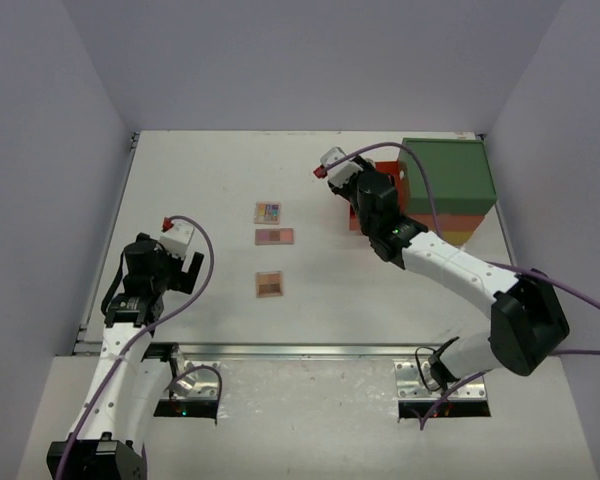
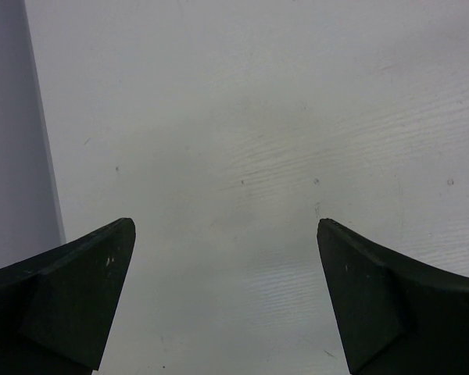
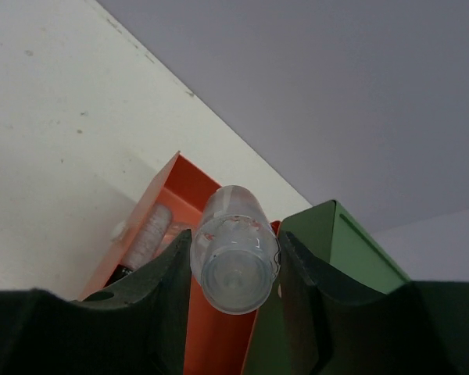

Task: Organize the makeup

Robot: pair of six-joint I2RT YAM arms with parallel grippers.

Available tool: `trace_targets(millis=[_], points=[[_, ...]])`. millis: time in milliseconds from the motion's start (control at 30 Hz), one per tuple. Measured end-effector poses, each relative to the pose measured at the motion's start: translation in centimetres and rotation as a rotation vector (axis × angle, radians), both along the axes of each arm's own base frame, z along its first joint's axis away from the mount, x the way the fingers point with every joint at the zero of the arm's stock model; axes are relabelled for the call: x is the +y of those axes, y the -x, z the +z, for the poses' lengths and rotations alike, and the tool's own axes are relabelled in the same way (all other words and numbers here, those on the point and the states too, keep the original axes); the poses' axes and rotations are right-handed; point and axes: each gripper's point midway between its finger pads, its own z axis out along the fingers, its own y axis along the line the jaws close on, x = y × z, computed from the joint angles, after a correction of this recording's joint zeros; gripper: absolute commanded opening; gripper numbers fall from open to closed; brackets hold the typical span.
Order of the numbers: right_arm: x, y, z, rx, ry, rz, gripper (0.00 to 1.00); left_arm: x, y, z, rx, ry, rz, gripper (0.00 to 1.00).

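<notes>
Right wrist: clear jar is clamped by right gripper over orange drawer with bottles stowed; three palettes left unsorted at nine o'clock; left gripper agape, empty.

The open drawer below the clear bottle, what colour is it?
Orange drawer, clearest in right wrist view.

A white desk fills the middle of the top view, closed in by plain grey walls at the left, top and right of the frame. At the desk's upper right stands a box with a green top, with orange and yellow layers showing under its lower edge. Its orange drawer is pulled out toward the left. A metal strip runs along the desk's lower edge.
</notes>
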Motion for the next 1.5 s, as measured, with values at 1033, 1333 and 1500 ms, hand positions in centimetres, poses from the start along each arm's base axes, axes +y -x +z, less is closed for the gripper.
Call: trace_targets(millis=[1033, 1333, 1500], points=[[-6.9, -2.8, -10.0, 0.175, 0.139, -0.013, 0.0, 0.2, -0.2, -0.3, 0.012, 0.001, 0.013, 1.0], [-6.9, -2.8, -10.8, 0.199, 0.043, -0.041, 0.37, 0.2, -0.2, -0.7, 0.031, 0.003, 0.012, 1.0], [-7.2, -2.4, -11.3, 0.205, -0.029, -0.065, 0.58, 0.1, -0.2, -0.8, 0.032, 0.003, 0.011, 1.0]])
